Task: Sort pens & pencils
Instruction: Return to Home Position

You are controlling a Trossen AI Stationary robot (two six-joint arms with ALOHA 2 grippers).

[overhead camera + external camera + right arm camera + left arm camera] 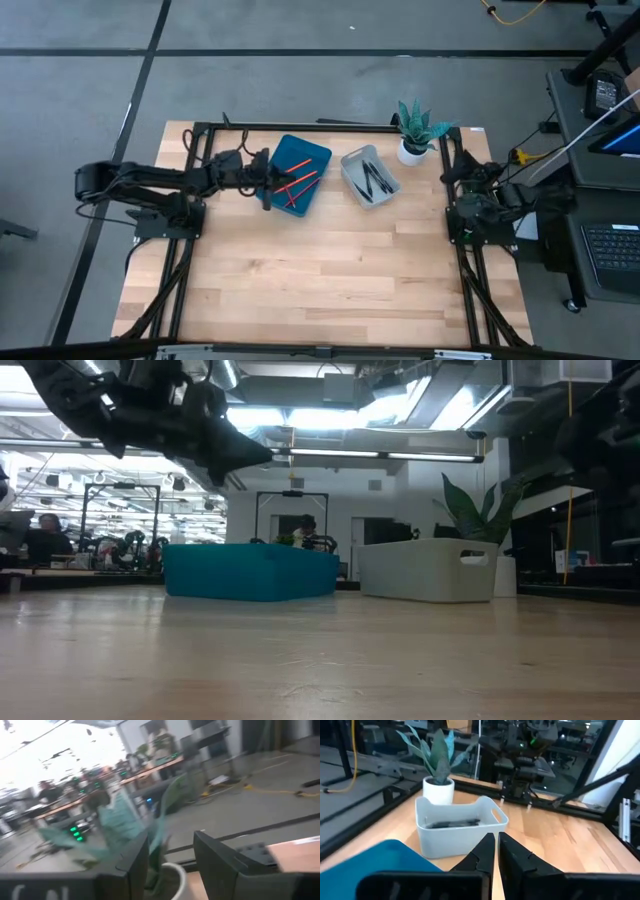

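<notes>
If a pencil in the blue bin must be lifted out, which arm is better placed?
Probably the left: the left gripper is at the blue bin's edge, beside the pencils. The right gripper is at the table's right side, beyond the gray bin.

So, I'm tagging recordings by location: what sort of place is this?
Likely a robotics lab or open-plan workshop: a framed wooden table, a laptop beside it, a person at desks behind.
</notes>
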